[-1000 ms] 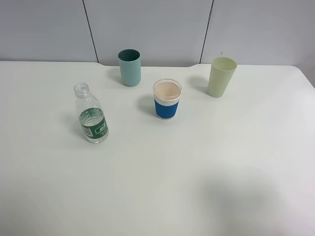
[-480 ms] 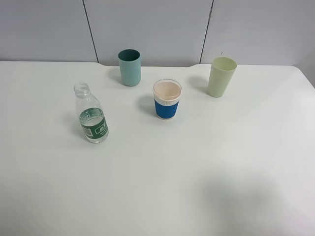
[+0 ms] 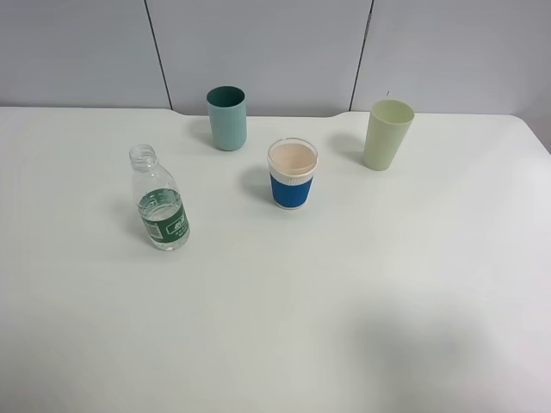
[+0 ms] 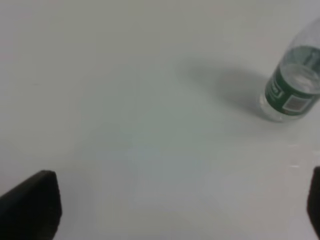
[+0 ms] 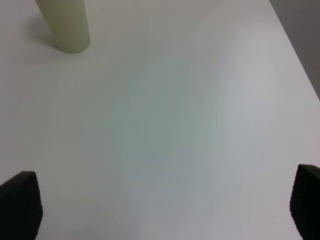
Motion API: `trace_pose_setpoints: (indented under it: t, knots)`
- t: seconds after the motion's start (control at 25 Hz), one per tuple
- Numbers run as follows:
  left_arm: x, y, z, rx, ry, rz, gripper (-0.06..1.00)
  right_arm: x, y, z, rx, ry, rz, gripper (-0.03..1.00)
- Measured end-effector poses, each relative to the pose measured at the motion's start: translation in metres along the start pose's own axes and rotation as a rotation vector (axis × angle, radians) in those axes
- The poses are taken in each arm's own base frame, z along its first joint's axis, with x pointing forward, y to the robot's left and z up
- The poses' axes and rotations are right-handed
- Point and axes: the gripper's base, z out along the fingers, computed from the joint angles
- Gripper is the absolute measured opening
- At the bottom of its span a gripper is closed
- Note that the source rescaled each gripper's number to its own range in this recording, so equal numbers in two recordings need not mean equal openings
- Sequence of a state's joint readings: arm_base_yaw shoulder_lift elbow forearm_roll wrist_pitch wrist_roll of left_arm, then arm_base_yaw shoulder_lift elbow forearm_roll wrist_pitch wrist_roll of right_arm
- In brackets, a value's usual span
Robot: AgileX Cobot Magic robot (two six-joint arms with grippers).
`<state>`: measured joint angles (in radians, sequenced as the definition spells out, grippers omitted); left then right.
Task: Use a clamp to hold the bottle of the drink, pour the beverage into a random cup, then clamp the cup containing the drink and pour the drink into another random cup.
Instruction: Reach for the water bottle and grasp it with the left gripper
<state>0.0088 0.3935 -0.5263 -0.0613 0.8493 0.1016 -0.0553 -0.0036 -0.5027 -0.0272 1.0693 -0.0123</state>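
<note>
Pale green tumbler (image 3: pixel 387 134) upright near far right of white worktop (image 3: pixel 284 327), tapered, wider at rim, faint shadow on its left, grey panelled wall (image 3: pixel 258 52) behind, two dark seams, shallow recess in far worktop edge

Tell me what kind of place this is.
Probably a lab or office test bench: plain white table, grey panelled wall behind, and staged props such as the bottle and blue-sleeved cup.
</note>
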Motion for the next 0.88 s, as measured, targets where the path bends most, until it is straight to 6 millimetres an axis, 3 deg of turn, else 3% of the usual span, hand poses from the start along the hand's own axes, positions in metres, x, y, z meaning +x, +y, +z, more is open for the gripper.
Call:
trace_pose_setpoints:
  t: [0.52,0.88]
  knots:
    - [-0.011,-0.029,0.069,0.208,0.252,0.235,1.0,0.0,0.0,0.0,0.0,0.0,0.0,1.0]
    - [0.012,-0.058,0.108,0.308,0.206,0.339,1.0,0.0,0.0,0.0,0.0,0.0,0.0,1.0]
